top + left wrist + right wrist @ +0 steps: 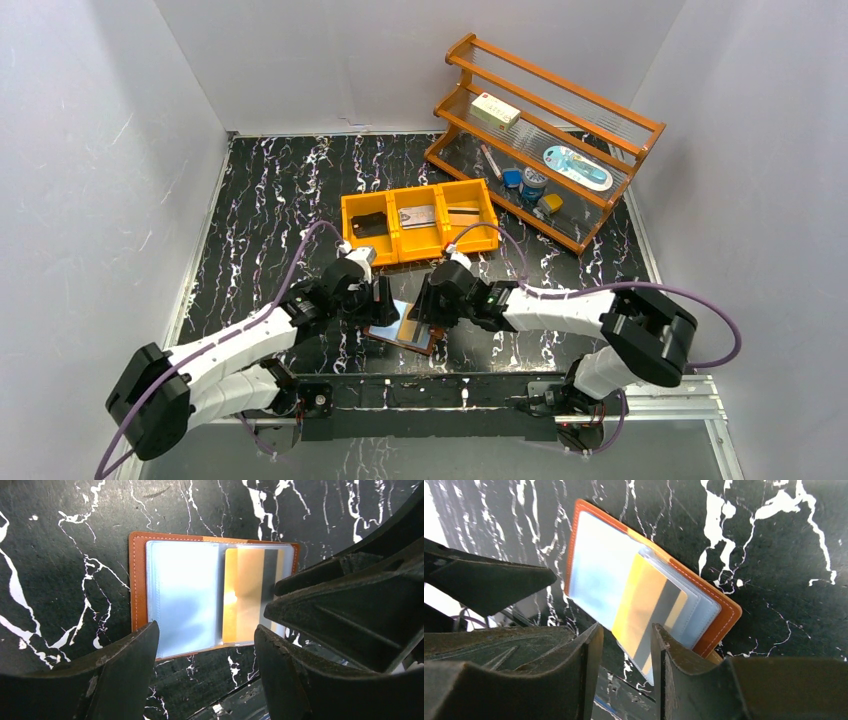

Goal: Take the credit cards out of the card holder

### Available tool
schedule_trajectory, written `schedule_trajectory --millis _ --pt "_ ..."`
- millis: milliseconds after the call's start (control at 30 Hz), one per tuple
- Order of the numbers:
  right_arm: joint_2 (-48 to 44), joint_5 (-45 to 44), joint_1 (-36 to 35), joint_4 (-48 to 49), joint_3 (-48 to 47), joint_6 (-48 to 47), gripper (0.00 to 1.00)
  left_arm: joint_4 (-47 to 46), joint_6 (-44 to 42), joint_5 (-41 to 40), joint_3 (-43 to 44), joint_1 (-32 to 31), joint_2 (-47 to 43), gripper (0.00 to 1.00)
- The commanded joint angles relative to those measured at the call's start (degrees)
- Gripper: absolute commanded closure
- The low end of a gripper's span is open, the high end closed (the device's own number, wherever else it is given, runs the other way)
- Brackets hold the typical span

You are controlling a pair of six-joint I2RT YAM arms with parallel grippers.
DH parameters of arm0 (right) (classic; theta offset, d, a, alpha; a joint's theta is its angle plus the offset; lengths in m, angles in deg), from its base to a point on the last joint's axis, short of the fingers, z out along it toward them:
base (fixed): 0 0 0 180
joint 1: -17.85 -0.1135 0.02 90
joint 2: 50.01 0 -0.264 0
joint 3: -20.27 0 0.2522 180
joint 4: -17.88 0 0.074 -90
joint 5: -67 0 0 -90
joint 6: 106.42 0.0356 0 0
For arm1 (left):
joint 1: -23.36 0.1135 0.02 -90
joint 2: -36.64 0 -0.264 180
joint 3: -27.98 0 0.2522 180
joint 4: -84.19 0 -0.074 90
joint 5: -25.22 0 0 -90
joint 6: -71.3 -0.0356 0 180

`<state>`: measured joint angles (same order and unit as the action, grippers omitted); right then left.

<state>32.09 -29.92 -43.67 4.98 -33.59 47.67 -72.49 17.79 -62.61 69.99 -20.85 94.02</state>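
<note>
Brown leather card holder [404, 333] lies open on the black marbled table [280, 190] between both grippers, 1 gold, dark-striped plastic credit card [644, 600] lying fully inside its clear sleeve. Left gripper [206, 630] gapes wide; right gripper [626, 630], jaws part-way apart, straddles the card's corner. Best to pinch squarely and pull along the sleeve.

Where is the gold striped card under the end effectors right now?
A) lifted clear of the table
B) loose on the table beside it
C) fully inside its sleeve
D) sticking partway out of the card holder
C: the gold card lies within the edges of the card holder, with no free end sticking out of its sleeve.
</note>
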Motion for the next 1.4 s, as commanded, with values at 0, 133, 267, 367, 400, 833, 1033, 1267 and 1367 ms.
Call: schedule_trajectory --millis 0,133,267,367,400,833,1033,1267,1367 --pt "2.1 2.4 0.1 1.0 -2.0 -0.1 0.52 -1.2 1.1 2.1 2.5 0.3 2.8 0.31" --pt "2.9 0.9 0.1 -0.5 0.1 1.2 0.52 -3.9 0.6 5.4 2.8 0.4 4.6 0.3" --pt "4.0 1.8 0.3 1.1 2.9 2.4 0.53 -6.7 -0.4 8.9 3.0 0.4 6.8 0.29" --pt "4.6 1.9 0.4 1.7 3.9 3.3 0.53 -8.6 -1.0 12.2 3.3 0.5 9.2 0.29" --pt "4.7 1.8 0.5 1.5 4.1 3.7 0.53 -8.9 -1.1 12.6 3.6 0.5 10.1 0.3" --pt "5.3 3.7 2.4 2.4 5.8 5.4 0.56 -9.6 1.4 12.3 2.0 0.9 13.8 0.43" --pt "5.8 4.1 2.6 2.6 5.5 5.4 0.57 -11.3 2.9 14.2 1.2 1.4 15.6 0.51" --pt "6.0 4.2 2.8 2.7 5.4 5.4 0.57 -12.3 4.0 15.6 -0.7 2.8 15.4 0.59" --pt "6.0 4.4 2.8 2.7 5.4 5.4 0.57 -16.6 5.4 19.3 -3.1 4.7 15.7 0.65"
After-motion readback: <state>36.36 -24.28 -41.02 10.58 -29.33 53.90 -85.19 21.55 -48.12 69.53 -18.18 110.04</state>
